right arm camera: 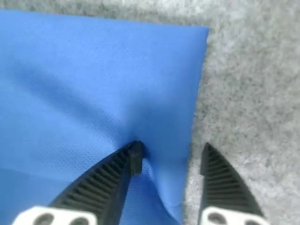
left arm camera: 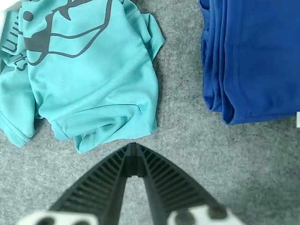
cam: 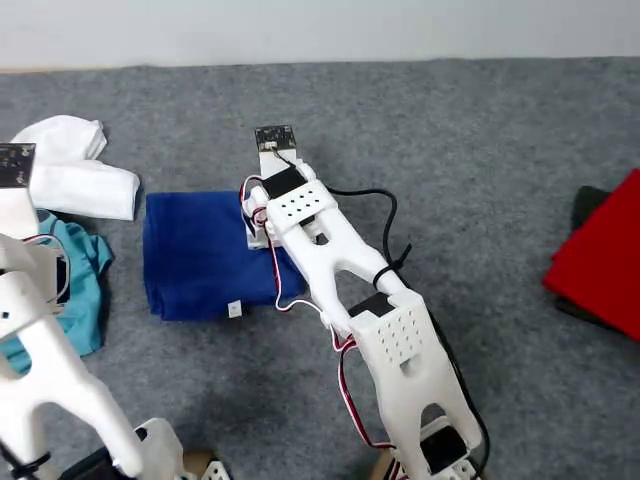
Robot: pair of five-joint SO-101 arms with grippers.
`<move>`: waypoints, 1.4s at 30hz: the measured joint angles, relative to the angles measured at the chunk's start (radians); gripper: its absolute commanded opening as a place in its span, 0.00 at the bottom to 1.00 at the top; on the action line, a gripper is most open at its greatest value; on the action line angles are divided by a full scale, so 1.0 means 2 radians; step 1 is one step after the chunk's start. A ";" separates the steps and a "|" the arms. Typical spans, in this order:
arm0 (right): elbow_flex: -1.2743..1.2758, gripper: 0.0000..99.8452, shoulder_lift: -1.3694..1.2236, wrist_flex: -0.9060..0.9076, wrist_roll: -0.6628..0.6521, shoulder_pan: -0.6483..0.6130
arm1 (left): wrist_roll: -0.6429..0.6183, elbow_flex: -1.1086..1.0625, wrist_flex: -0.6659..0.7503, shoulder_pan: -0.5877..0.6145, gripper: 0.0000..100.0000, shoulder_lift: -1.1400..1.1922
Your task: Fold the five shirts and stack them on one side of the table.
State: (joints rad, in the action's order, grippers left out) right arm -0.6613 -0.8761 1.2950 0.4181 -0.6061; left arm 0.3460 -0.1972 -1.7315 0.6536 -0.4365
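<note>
- While spread wide and clamped on nothing, presses one finger [right arm camera: 124,168] of the right gripper [right arm camera: 172,150] down onto the blue shirt [right arm camera: 93,84], with the other finger over the grey table cover [right arm camera: 248,93] just past the cloth's edge.
- Dents the fabric a little at the pressed fingertip, leaving the shirt's edge running between the two fingers.
- Reaches there on the right arm [cam: 340,265], stretched from the near side of the table over the blue shirt's right edge.
- Lies folded into a rough rectangle, flat on the cover, around the middle of the table.
- Closed tip to tip at the left gripper [left arm camera: 133,149], with nothing caught between.
- Hangs over bare cover, near the teal shirt [left arm camera: 89,75] without touching it.
- Lies crumpled, dark print upward, just beside the blue shirt with a strip of cover between them.
- Farther back on the same side, a white shirt [cam: 75,170], loosely bundled, near the blue shirt's far corner.
- Well apart at the opposite edge, a red shirt [cam: 605,255] on top of a dark garment [cam: 590,205].
</note>
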 measured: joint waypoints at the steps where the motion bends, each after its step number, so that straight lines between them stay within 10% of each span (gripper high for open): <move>1: 0.000 0.09 0.000 -0.001 -0.002 0.002 | 0.000 0.000 0.000 0.000 0.00 0.000; 23: -0.115 0.01 -0.012 0.182 -0.110 0.087 | -0.006 0.000 0.000 0.000 0.00 0.000; 42: -0.141 0.01 -0.061 0.107 -0.474 0.272 | -0.015 0.000 0.000 0.000 0.00 0.000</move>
State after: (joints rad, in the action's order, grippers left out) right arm -0.9436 -0.9989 1.5098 -0.5301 -0.0614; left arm 0.3153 -0.1972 -1.7315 0.6536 -0.4365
